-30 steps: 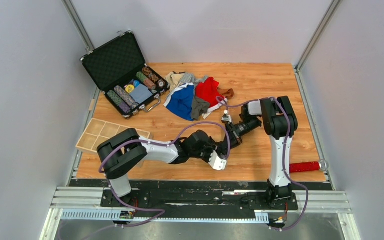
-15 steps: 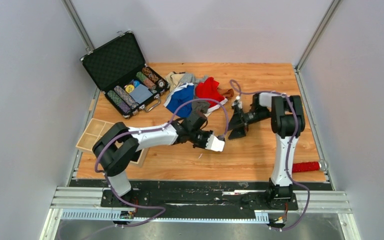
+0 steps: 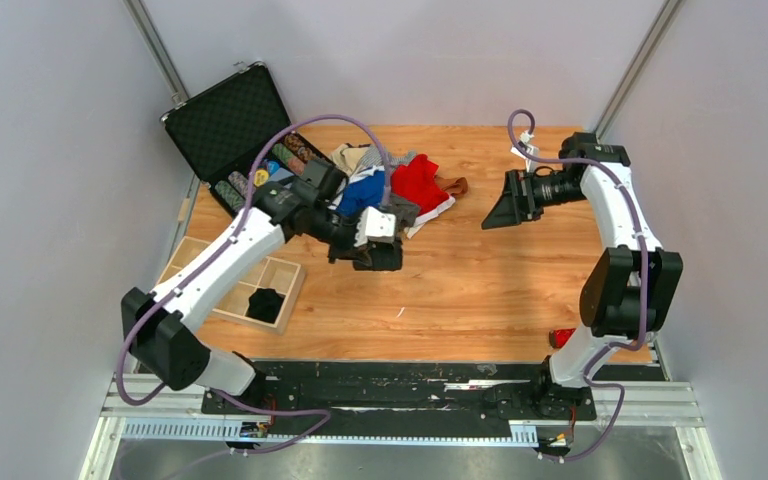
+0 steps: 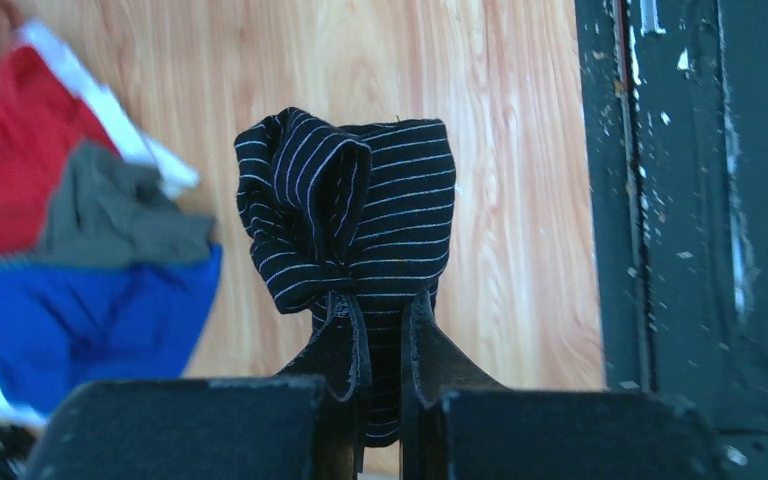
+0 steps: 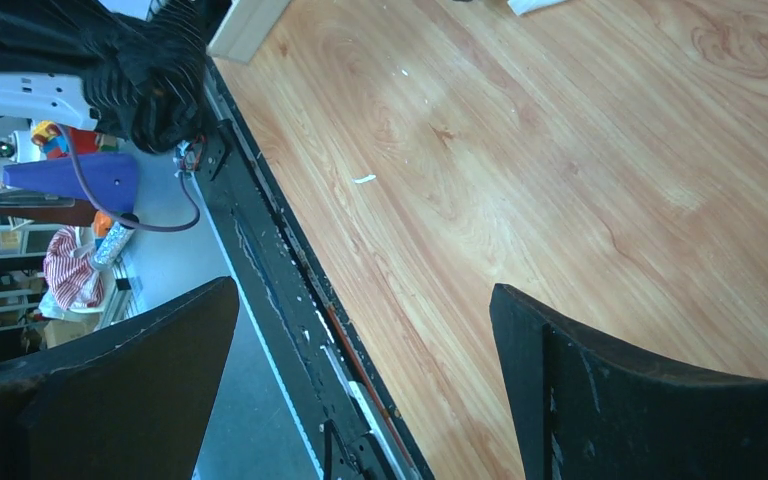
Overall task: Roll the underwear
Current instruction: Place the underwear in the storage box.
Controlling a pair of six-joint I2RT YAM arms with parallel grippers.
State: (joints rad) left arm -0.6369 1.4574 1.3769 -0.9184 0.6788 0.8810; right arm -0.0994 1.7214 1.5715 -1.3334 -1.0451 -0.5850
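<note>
My left gripper (image 4: 385,312) is shut on a rolled black underwear with thin white stripes (image 4: 360,210), and the roll sticks out past the fingertips. From above, this gripper (image 3: 378,252) hangs over the wood just in front of the underwear pile (image 3: 390,188). The pile holds red (image 3: 420,180), blue (image 3: 362,196), grey (image 3: 400,211) and beige (image 3: 350,156) pieces. My right gripper (image 3: 505,205) is raised right of centre, wide open with nothing between its fingers (image 5: 600,390). It faces the pile from about a hand's width away.
A wooden compartment tray (image 3: 215,262) sits at the left edge, with a black bundle (image 3: 263,303) in one compartment. The open poker chip case (image 3: 240,125) stands at the back left. A red bristly stick (image 3: 563,337) shows partly behind the right arm's base.
The grippers were together at the front centre. The right one opened and withdrew back and a little to the right. The left one carried the black roll back and left toward the pile, uncovering the tray.
</note>
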